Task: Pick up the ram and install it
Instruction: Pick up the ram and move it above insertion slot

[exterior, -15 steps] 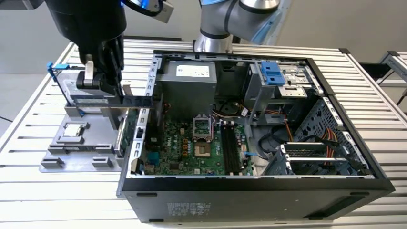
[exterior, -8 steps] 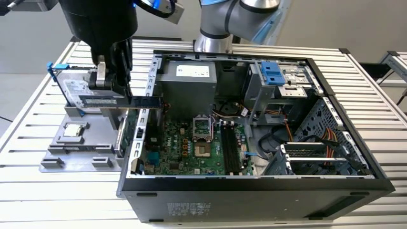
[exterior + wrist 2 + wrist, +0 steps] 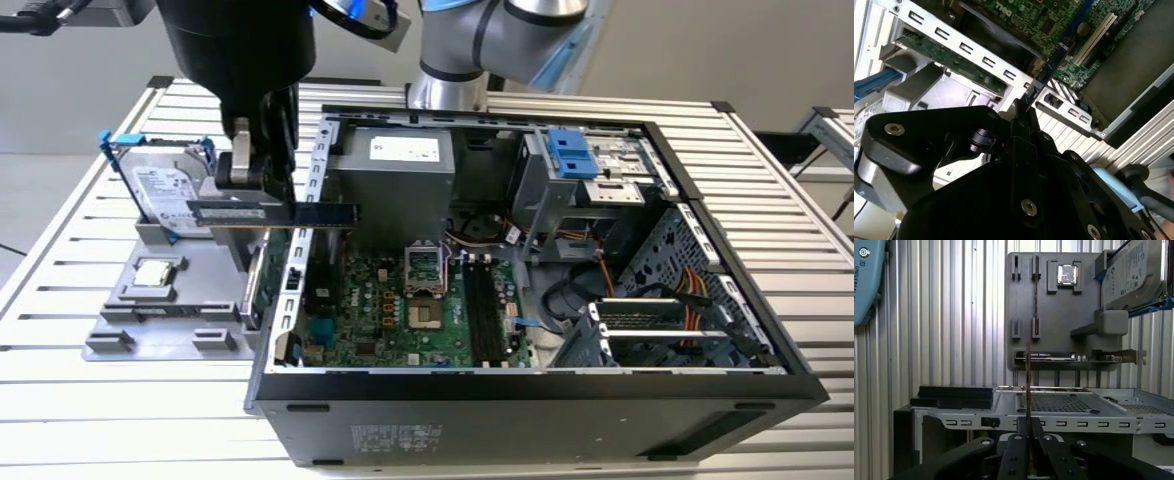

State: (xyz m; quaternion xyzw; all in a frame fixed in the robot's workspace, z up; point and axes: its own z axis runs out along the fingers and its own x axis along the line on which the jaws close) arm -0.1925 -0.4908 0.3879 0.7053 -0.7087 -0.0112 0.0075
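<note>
The ram (image 3: 274,213) is a long, dark, narrow stick held level in the air, over the near-left wall of the open computer case (image 3: 534,395). My gripper (image 3: 260,195) is shut on it from above, gripping near its middle. In the first wrist view the ram (image 3: 1027,380) shows edge-on as a thin line rising from my gripper (image 3: 1027,432). In the second wrist view the ram (image 3: 1054,57) reaches out from my gripper (image 3: 1026,112) toward the green motherboard (image 3: 1054,20). The motherboard's long black memory slots (image 3: 487,310) lie inside the case, toward the exterior view's right of the ram.
A grey parts holder (image 3: 160,320) stands at the exterior view's left of the case, with a hard drive in a blue frame (image 3: 167,195), a small square chip (image 3: 156,272) and a green card (image 3: 1054,356). The case holds a power supply (image 3: 400,170), drive bays and cables (image 3: 681,300).
</note>
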